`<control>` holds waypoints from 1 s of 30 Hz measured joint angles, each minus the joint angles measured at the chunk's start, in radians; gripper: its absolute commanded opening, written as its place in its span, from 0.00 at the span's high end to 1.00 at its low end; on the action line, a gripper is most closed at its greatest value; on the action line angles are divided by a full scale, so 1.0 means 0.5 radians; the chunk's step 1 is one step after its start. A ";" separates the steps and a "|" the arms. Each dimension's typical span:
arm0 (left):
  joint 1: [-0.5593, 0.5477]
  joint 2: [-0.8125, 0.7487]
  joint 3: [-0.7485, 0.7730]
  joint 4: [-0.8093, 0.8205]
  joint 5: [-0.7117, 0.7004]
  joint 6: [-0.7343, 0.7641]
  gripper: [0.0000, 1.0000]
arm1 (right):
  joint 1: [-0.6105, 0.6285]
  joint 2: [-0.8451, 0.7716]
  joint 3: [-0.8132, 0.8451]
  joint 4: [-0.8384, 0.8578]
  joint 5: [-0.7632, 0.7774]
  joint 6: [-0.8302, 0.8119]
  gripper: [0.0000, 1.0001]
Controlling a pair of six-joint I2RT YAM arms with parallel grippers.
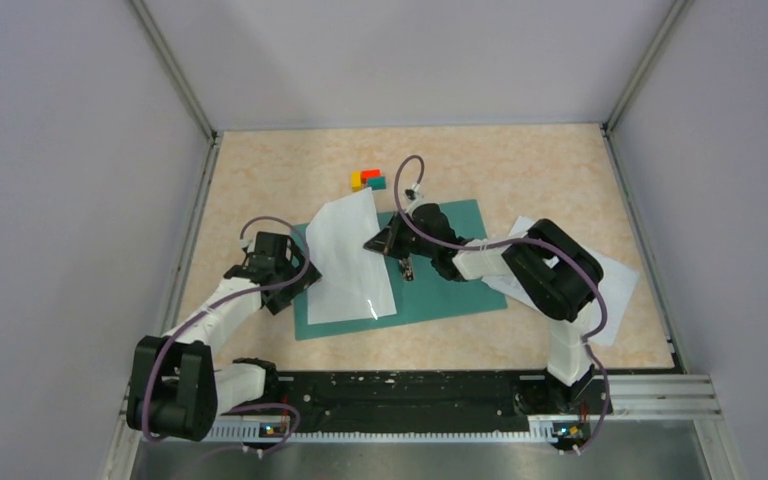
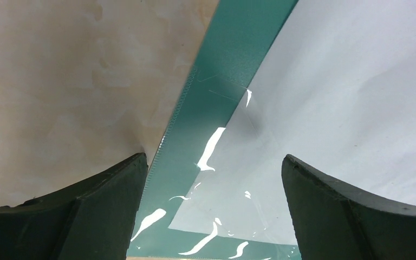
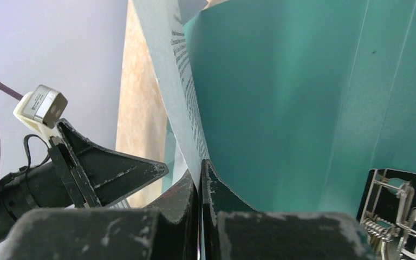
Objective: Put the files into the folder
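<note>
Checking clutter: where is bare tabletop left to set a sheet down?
Bare table at the far right corner, behind the folder and loose files; also left of the blocks. Crowded centre: left hand open at the folder's edge, right hand pinching a sheet over it.

Nothing here can be read as words. The only print in sight stands on the white sheet caught nearly edge-on in the right wrist view. It is short dark lines of small text running down the sheet's face, too slanted and too fine to make out.
</note>
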 measured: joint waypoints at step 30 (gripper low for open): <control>0.009 0.005 -0.008 0.047 0.045 0.011 0.02 | 0.112 0.155 0.150 0.013 -0.075 0.060 1.00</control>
